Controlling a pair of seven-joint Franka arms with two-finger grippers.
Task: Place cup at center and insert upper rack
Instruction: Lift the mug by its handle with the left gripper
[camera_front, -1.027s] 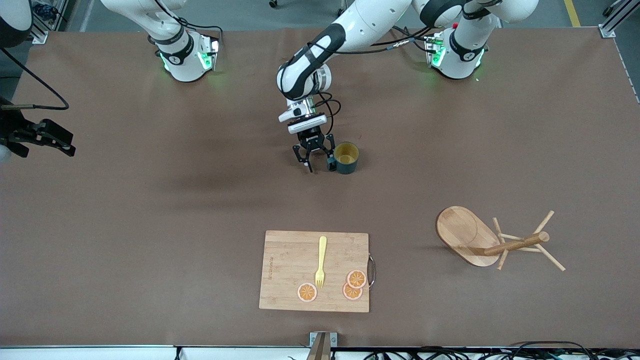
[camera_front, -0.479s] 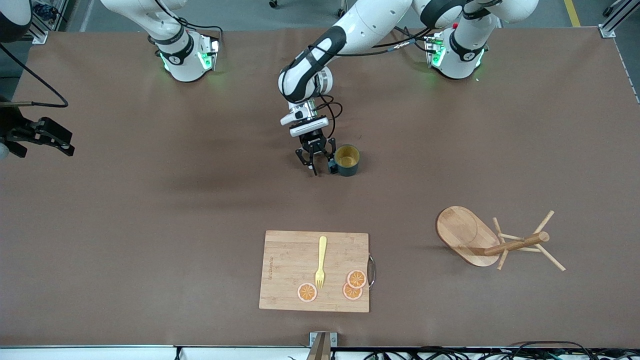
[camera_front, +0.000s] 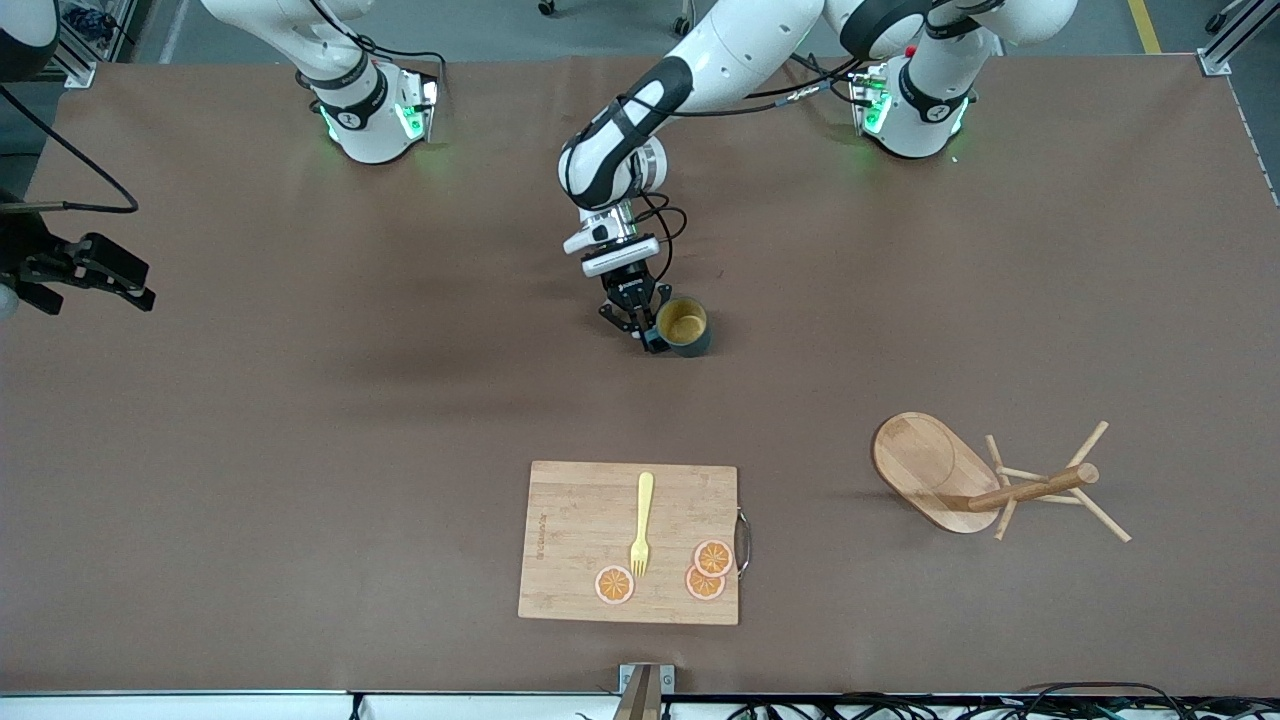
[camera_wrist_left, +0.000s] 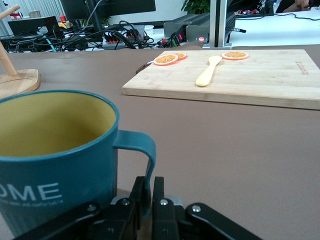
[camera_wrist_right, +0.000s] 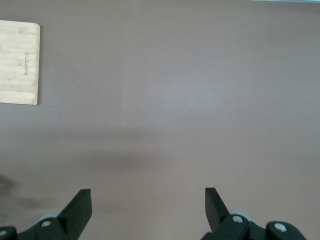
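The dark teal cup (camera_front: 685, 325) with a yellow inside stands upright on the brown table near its middle. My left gripper (camera_front: 643, 333) is shut on the cup's handle (camera_wrist_left: 146, 155), with its fingers (camera_wrist_left: 138, 192) pressed on both sides of it. The cup fills the lower left of the left wrist view (camera_wrist_left: 50, 150), showing white lettering. The upper rack (camera_front: 985, 480), a wooden mug tree, stands upright toward the left arm's end, nearer the front camera, with its oval base (camera_front: 925, 462) flat on the table. My right gripper (camera_front: 125, 285) waits open and empty over the right arm's end of the table (camera_wrist_right: 147, 192).
A rectangular wooden cutting board (camera_front: 630, 540) lies near the front edge with a yellow fork (camera_front: 641, 520) and three orange slices (camera_front: 712, 558) on it. It also shows in the left wrist view (camera_wrist_left: 240, 75) and the right wrist view (camera_wrist_right: 19, 62).
My left gripper has moved toward the cup and shut on its handle. The cup has shifted slightly. The right arm has barely moved.
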